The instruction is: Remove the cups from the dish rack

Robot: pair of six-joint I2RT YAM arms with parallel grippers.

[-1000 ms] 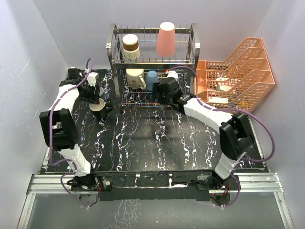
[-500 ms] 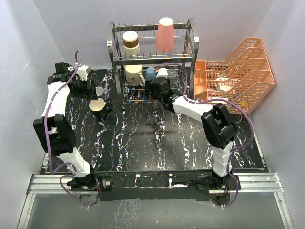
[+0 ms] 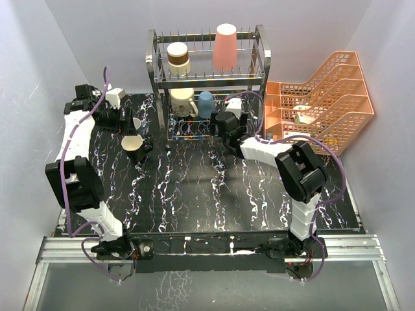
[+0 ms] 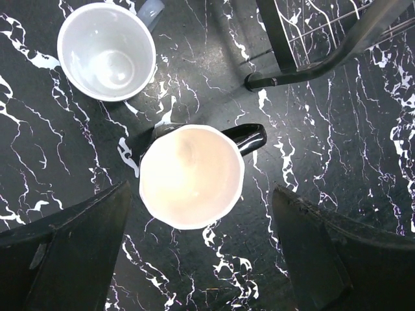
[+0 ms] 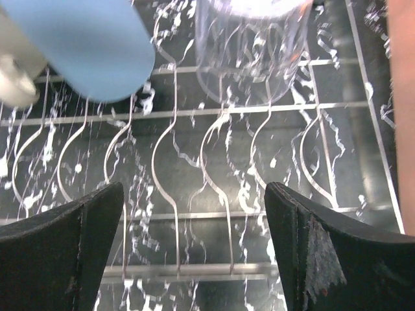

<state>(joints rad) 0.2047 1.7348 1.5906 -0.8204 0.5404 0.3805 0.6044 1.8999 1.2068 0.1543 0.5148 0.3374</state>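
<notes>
I get bright, even light from above, only soft shadows on the worktop (image 3: 214,188). My right wrist view is blurred, worst on the blue cup (image 5: 84,45).

Robotics laboratory test cell. Plain white panels (image 3: 39,97) enclosed a black marble-patterned table (image 3: 214,194). A cabled left arm (image 3: 74,139) and right arm (image 3: 272,150) rose from an aluminium rail (image 3: 58,249) at its near edge. A steel dish rack (image 3: 262,58) and orange mesh trays (image 3: 337,84) stood on the table.
</notes>
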